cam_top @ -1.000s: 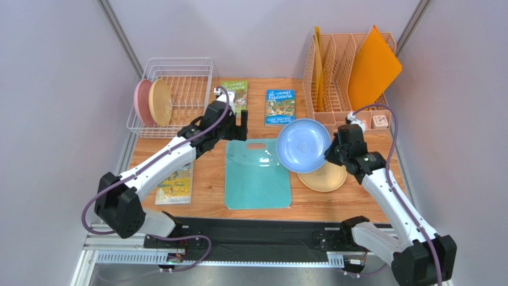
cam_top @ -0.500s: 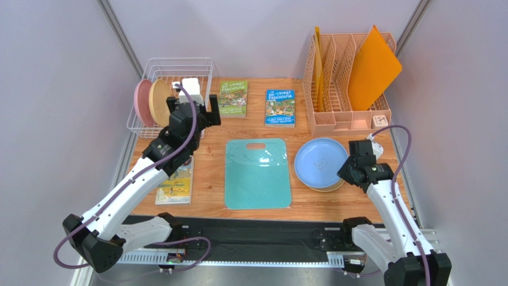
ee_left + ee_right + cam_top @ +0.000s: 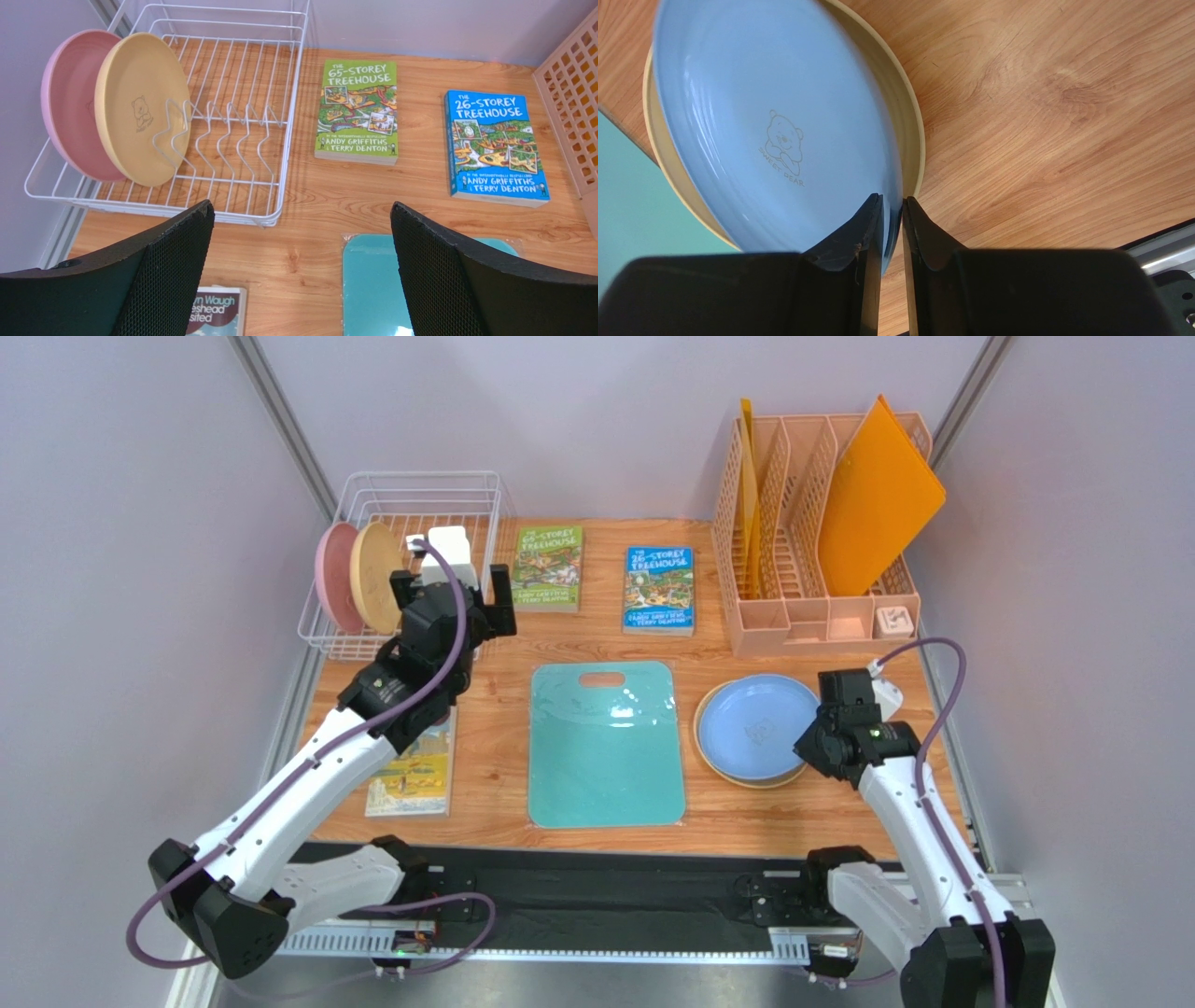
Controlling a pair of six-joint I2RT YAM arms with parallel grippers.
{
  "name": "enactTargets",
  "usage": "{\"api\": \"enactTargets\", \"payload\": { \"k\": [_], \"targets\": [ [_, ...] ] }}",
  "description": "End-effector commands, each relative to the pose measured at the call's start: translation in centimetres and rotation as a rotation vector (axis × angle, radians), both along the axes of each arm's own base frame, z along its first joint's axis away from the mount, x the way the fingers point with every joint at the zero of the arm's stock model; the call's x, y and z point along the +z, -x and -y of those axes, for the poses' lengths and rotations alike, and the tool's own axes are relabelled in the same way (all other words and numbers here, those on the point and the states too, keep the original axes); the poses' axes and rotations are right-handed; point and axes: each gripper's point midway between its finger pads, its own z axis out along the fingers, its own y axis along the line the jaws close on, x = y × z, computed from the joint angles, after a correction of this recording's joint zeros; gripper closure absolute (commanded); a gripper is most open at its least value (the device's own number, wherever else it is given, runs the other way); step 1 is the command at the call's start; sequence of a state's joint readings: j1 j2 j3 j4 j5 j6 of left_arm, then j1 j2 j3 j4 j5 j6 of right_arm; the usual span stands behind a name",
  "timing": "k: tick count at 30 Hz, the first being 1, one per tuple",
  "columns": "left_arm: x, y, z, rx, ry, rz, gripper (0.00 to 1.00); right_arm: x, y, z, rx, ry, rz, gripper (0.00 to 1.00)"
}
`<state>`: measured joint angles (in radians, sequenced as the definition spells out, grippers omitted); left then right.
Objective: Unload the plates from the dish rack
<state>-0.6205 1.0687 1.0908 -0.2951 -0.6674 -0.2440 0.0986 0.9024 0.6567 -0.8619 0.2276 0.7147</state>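
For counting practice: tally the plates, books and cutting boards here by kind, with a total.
Plates: 4 (pink plate, tan plate, blue plate, yellow plate)
Books: 3 (green book, blue book, near book)
Cutting boards: 3
Total: 10

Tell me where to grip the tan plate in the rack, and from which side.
Pinch its upper rim from above. The tan plate stands on edge in the dish rack, top rim free; the pink plate crowds its back, the rack fences its lower half.

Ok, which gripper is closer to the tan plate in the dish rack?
Left. The left gripper hangs open beside the tan plate, at the dish rack. The right gripper is across the table, letting go of the blue plate.
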Motion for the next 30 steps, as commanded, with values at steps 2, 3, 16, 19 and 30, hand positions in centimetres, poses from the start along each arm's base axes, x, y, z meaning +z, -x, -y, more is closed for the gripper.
{"api": "enactTargets", "payload": {
  "k": [2,3,16,19,30],
  "targets": [
    [0.5,-0.2,-0.6,0.046,0.001,0.015,0.01,0.5,-1.8,-1.0,0.008,-0.061,0.067,0.65],
    [0.4,-0.2,-0.7,0.048,-0.004,0.014,0.01,0.5,-1.8,-0.9,0.008,-0.061,0.066,0.61],
    [-2.4,-3.7,-3.5,0.143,-0.089,-0.086,0.01,5.4,-2.4,0.6,0.032,0.033,0.176,0.27],
    [-3.6,-5.7,-7.5,0.275,-0.148,-0.114,0.04,6.7,-2.9,0.0,0.066,0.014,0.221,0.27],
    [-4.4,-10.3,-16.7,0.527,-0.260,-0.131,0.09,4.9,-5.1,-1.4,0.138,-0.027,0.191,0.27]
  ]
}}
